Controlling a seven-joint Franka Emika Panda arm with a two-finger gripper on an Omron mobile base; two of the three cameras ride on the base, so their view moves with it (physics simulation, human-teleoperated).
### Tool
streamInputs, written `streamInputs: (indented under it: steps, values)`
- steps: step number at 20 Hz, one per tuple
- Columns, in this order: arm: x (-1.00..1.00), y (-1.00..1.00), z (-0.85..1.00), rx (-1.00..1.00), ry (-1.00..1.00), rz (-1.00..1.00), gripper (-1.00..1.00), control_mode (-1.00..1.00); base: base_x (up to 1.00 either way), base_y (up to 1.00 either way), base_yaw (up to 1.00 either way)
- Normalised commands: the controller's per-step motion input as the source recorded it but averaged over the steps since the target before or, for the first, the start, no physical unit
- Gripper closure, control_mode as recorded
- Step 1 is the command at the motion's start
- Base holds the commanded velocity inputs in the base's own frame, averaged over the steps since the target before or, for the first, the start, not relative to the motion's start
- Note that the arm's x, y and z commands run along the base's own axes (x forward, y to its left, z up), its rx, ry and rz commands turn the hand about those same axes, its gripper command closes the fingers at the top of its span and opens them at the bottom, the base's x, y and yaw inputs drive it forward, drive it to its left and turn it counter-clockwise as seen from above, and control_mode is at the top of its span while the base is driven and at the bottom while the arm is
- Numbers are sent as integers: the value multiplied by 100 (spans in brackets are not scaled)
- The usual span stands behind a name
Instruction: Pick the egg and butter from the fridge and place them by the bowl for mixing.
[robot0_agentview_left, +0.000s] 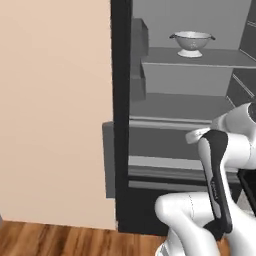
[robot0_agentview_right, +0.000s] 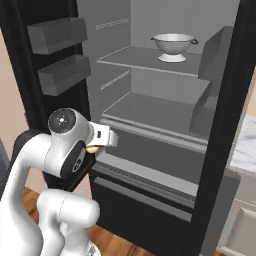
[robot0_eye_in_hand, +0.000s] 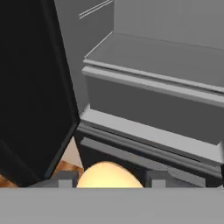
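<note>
Left base view: the fridge (robot0_agentview_left: 150, 125) stands open, a white colander (robot0_agentview_left: 191, 43) on its upper shelf. Right base view: the arm reaches toward the lower shelves. Hand view: the gripper (robot0_eye_in_hand: 109, 180) clamps the egg (robot0_eye_in_hand: 109, 176) — just outside the fridge.

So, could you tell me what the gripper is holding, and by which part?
The gripper holds the egg, a finger on each side.

No readable text or labels anywhere (fridge (robot0_agentview_right: 165, 100) included)
</note>
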Motion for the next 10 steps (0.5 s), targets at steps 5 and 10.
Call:
streamInputs:
  steps: [5,10]
  values:
    - [0,0,0,0,0,0,100,100,-98,0,67]
    - [0,0,0,0,0,0,100,100,-72,0,82]
